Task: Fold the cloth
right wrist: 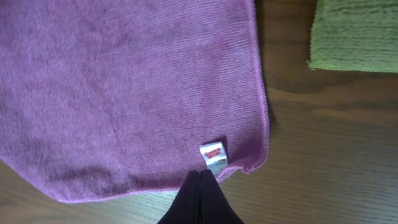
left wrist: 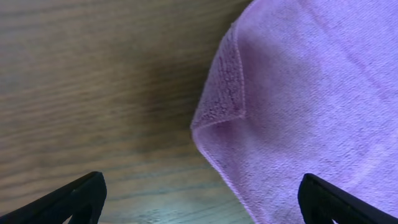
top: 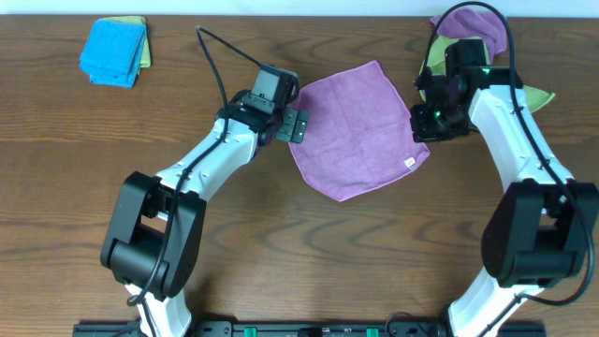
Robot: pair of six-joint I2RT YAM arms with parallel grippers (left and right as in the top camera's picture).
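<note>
The cloth (top: 360, 126) lies flat and unfolded on the wooden table as a lilac square turned like a diamond, its small white tag (top: 409, 162) at the right corner. My left gripper (top: 298, 124) is open at the cloth's left corner. In the left wrist view that corner (left wrist: 214, 121) lies between the fingers (left wrist: 81, 196), and one finger is over the cloth (left wrist: 311, 93). My right gripper (top: 419, 131) is shut. In the right wrist view its tips (right wrist: 200, 174) meet at the cloth's (right wrist: 124, 81) hem beside the tag (right wrist: 213, 155), with nothing visibly between them.
A folded blue cloth (top: 114, 51) on a green one sits at the far left back. Behind the right arm lie another purple cloth (top: 477, 28) and a lime-green cloth (top: 533, 94), the latter also in the right wrist view (right wrist: 354, 34). A black cable (top: 220, 56) runs to the left wrist.
</note>
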